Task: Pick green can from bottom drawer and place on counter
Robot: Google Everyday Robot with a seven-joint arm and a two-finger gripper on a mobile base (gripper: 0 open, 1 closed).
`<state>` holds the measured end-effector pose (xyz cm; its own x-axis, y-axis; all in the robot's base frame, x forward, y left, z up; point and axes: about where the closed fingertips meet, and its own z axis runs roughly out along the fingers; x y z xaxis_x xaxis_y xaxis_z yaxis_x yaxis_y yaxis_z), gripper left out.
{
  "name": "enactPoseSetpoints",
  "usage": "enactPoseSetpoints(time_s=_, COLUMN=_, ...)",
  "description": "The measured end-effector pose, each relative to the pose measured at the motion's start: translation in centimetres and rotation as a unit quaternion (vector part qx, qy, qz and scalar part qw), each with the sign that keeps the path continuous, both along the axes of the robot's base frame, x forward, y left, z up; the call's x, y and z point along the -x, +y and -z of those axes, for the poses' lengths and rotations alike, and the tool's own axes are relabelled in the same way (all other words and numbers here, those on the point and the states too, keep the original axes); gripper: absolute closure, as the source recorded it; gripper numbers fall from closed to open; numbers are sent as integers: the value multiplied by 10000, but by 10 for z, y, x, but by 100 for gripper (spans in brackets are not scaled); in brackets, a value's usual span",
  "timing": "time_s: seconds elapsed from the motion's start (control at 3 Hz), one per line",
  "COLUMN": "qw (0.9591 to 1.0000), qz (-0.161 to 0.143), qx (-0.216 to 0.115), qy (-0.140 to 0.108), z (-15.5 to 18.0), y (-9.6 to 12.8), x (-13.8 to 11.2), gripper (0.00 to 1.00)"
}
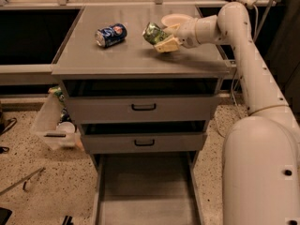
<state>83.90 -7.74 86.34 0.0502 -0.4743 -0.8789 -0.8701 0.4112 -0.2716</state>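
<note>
Green can (153, 33), one, held in gripper (162, 37) over counter (136, 60); one blue can (111, 35).

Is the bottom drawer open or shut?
Open: bottom drawer pulled out, floor showing. The gripper holds the green can above the counter.

We see a blue can (111, 35) on its side, a white bowl (173, 18) just behind the gripper (160, 38), and a clear bin (48, 125) left of two handled drawers (143, 108).
</note>
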Motion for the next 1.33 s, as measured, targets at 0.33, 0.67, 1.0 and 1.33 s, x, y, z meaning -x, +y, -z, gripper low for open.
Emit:
enactPoseSetpoints(time_s=0.33, qw=10000, qz=0, qx=0, qy=0, z=0, y=0, x=0, gripper=58)
enactPoseSetpoints(time_s=0.67, qw=10000, qz=0, qx=0, qy=0, z=0, y=0, x=0, gripper=35)
enactPoseSetpoints(time_s=1.0, qw=10000, qz=-1, qx=0, qy=0, z=0, y=0, x=0, gripper=11)
enactPoseSetpoints(time_s=1.33, qw=10000, qz=-1, qx=0, qy=1, z=0, y=0, x=0, gripper=0)
